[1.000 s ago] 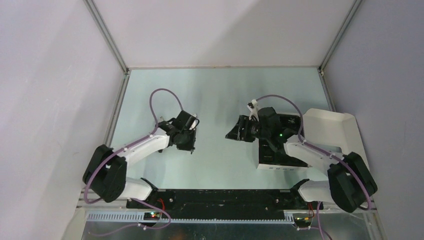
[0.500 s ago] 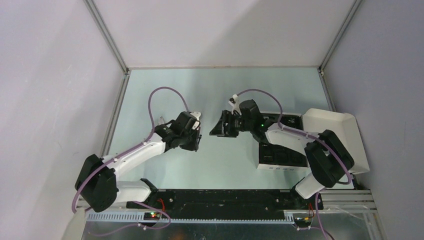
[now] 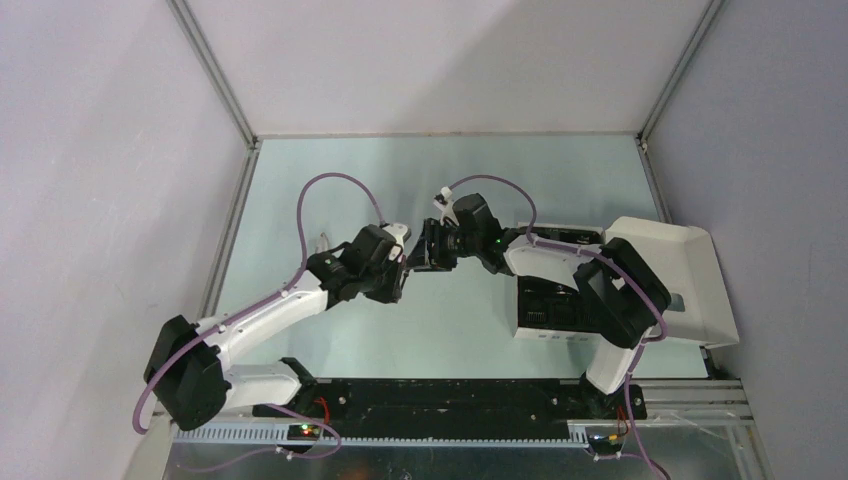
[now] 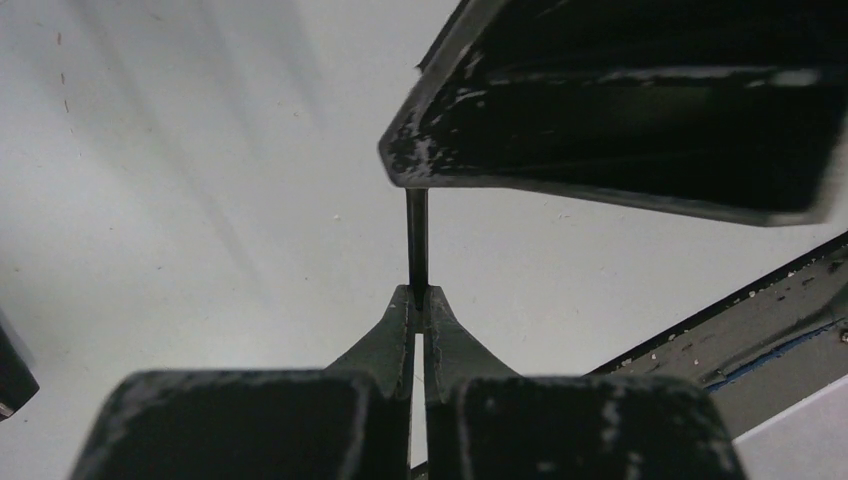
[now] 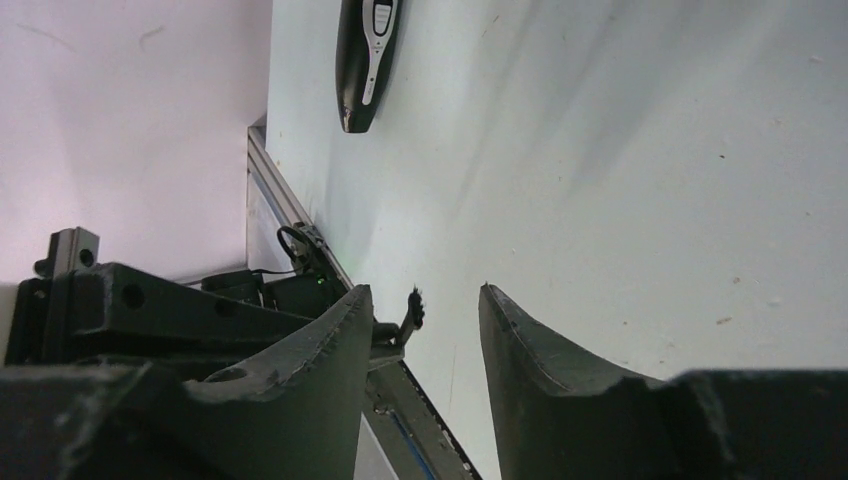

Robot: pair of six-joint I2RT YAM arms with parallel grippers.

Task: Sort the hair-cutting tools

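Now the left claw (image 4: 417,303) pinches the thin brush (image 4: 417,235) tight, the right claw (image 5: 422,295) hangs spread wide by its far end, and the clipper body (image 5: 365,55) lies on the tabletop (image 5: 640,150).

**Left wrist view: stick clamped at the fingertips**

I see the left gripper (image 4: 417,300) with both fingers pressed together on the near end of the thin stick-like brush (image 4: 416,235). The brush runs straight ahead from the fingertips. Its far end disappears at the lower edge of a broad black scuffed part (image 4: 620,110) ahead and to the right; I cannot confirm contact. The pale table (image 4: 200,200) lies beyond. A dark diagonal strip (image 4: 770,300) crosses to the gripper's right.
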